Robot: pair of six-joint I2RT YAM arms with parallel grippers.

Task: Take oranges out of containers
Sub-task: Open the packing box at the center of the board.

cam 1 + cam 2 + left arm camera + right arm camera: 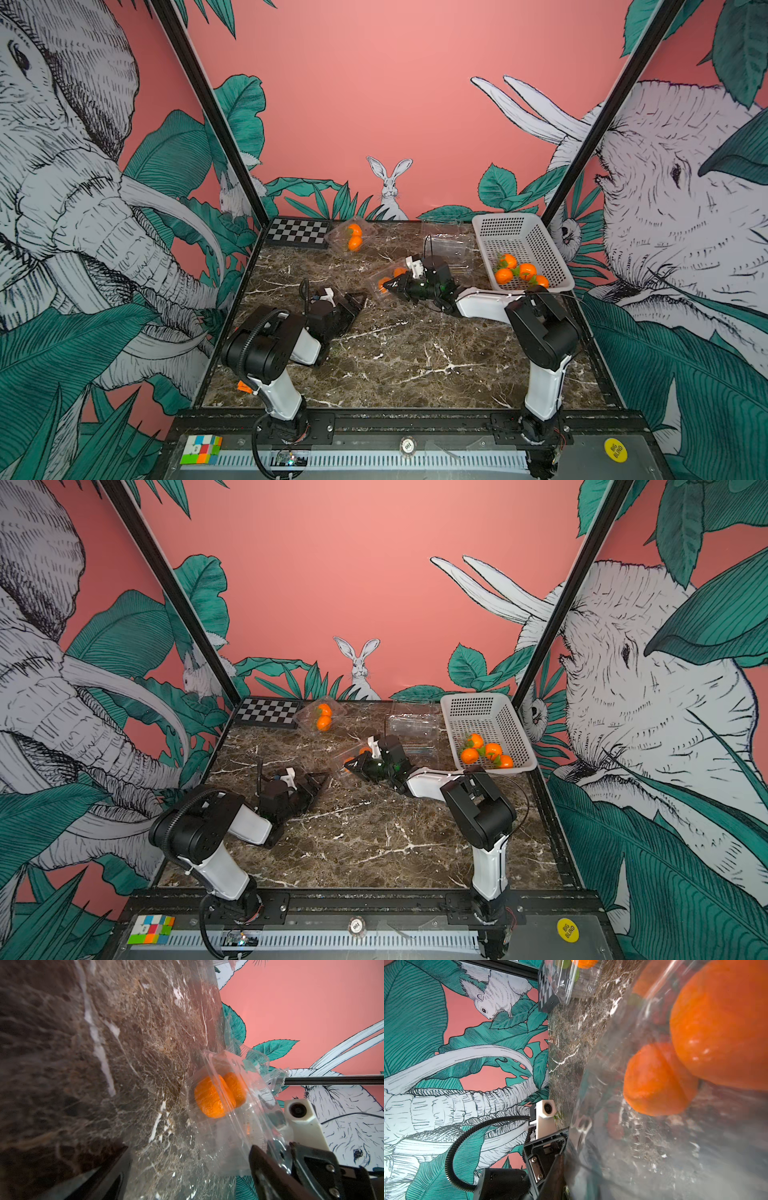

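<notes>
So we're probably opening the mid-frame box [380, 275]: left jaws wide, right jaws narrow at its rim, grip unclear; next, lift the lid.

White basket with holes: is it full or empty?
Partly filled. The white perforated plastic basket holds four small round oranges, bunched at its near end.

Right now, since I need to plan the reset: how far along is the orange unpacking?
Done: four oranges lie in the white basket, with empty clear containers beside it. In hand: the right gripper appears to pinch the middle container, its two oranges inside; the left gripper is open beside it. Left: that pair, plus two in the back container by the checkerboard.
</notes>
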